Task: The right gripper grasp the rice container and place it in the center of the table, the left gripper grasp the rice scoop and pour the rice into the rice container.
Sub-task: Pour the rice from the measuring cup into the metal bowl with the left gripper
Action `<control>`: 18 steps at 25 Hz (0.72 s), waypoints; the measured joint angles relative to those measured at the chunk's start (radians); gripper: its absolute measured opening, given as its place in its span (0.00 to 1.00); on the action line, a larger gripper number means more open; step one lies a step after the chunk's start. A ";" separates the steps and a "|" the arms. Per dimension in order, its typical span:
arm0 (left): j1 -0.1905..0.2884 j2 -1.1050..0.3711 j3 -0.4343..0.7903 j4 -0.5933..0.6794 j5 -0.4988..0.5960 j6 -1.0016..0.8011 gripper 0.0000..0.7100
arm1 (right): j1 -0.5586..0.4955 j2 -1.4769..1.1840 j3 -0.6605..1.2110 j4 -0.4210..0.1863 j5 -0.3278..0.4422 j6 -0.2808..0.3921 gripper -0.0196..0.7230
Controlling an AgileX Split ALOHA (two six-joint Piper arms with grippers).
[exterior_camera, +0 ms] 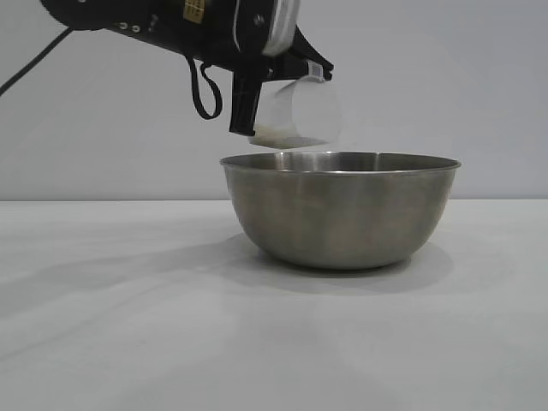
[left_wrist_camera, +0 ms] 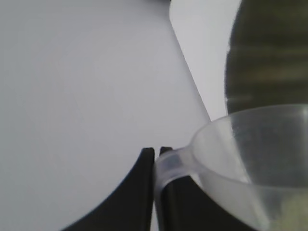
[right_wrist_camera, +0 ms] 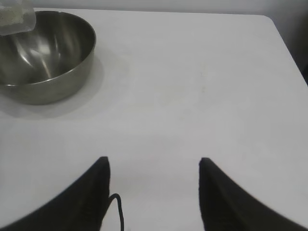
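The rice container (exterior_camera: 340,210), a wide steel bowl, stands on the white table (exterior_camera: 128,325); the right wrist view shows the rice container (right_wrist_camera: 43,57) with a bare inside. Above its left rim hangs the rice scoop (exterior_camera: 298,111), a translucent cup tilted on its side, with rice (exterior_camera: 287,135) lying along its lower wall. My left gripper (exterior_camera: 244,111) is shut on the scoop's loop handle (left_wrist_camera: 168,163), and the rice scoop (left_wrist_camera: 255,163) fills the corner of that view. My right gripper (right_wrist_camera: 154,166) stands open over bare table, well away from the bowl, holding nothing.
The table's edge (right_wrist_camera: 281,36) runs past the right gripper's side. A thin black cable (right_wrist_camera: 117,207) loops beside one right finger. A plain grey wall (exterior_camera: 445,77) stands behind the table.
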 joint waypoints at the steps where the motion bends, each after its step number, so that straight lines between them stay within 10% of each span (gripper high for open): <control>1: -0.009 0.000 0.000 0.000 0.003 0.049 0.00 | 0.000 0.000 0.000 0.000 0.000 0.000 0.55; 18: -0.081 0.002 0.000 -0.006 0.039 0.441 0.00 | 0.000 0.000 0.000 0.000 0.000 0.000 0.55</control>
